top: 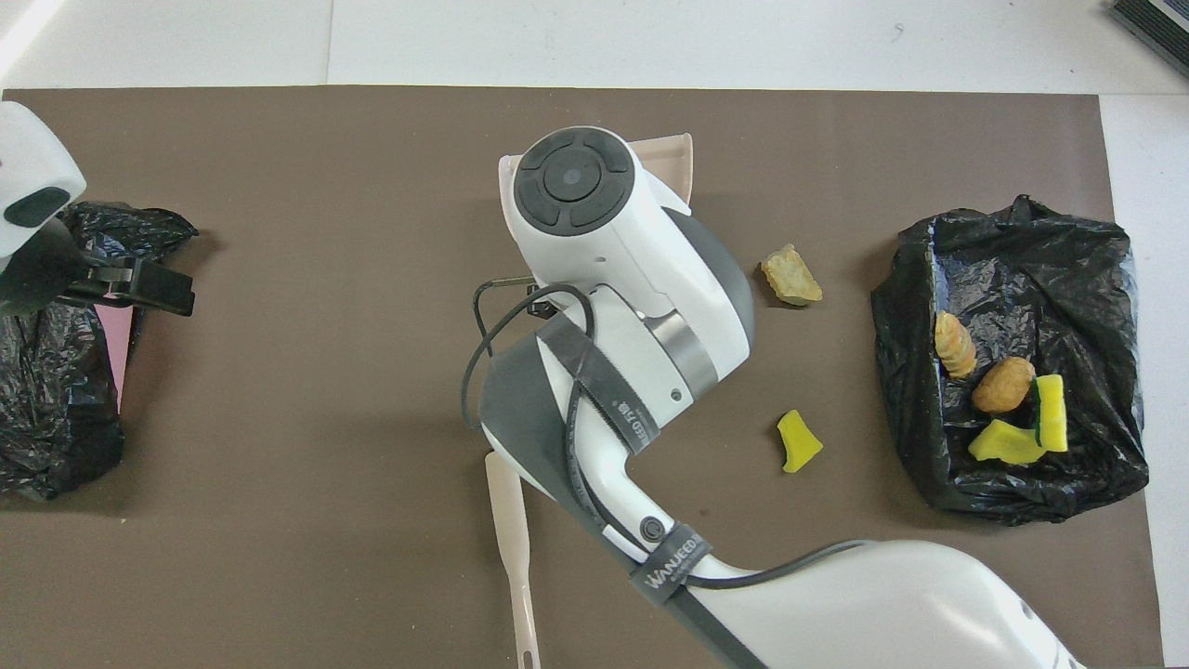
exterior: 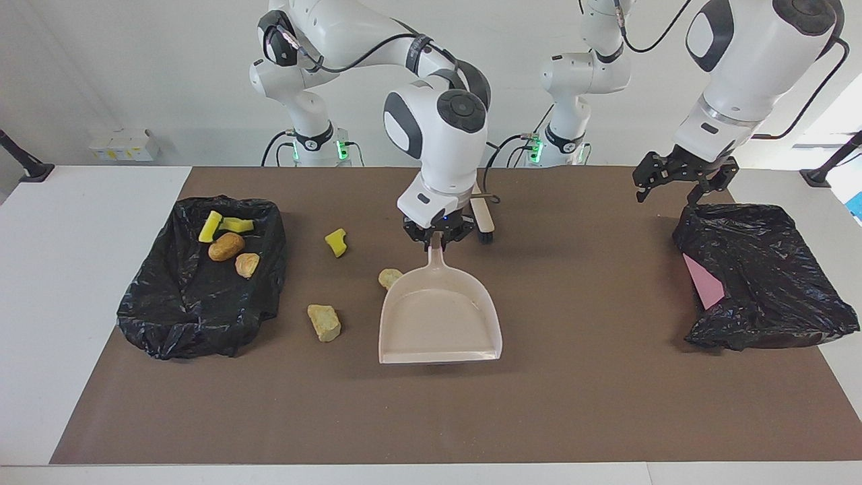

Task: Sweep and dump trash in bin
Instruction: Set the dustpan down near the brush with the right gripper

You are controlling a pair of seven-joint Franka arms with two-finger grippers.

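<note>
Near the middle of the desk [exterior: 552,417], the right hand [exterior: 438,241] is clamped on the handle of the beige dustpan [exterior: 441,323], whose flat pan is held above the brown mat with its open edge pointing away from the robots. A pale crumbly lump [exterior: 390,277] lies on the mat, clear of the raised pan, on the side toward the right arm's end. Another pale lump [exterior: 324,322] lies farther from the robots, apart from the pan, and a yellow sponge chunk [exterior: 336,242] sits nearer to them. Toward the right arm's end of the desk, a black bin bag [exterior: 168,316] holds four scraps: two yellow sponge pieces [exterior: 222,226], a tan bread-like oval [exterior: 226,246] and a smaller tan lump [exterior: 246,264]. Just beside the right hand, partly hidden by it, the brush [exterior: 482,217] lies on the mat. The left hand [exterior: 677,183] hangs with its fingers spread wide and holding nothing, over the nearer edge of a second black bag [exterior: 761,276] with a pink sheet [exterior: 704,281] showing in it.
</note>
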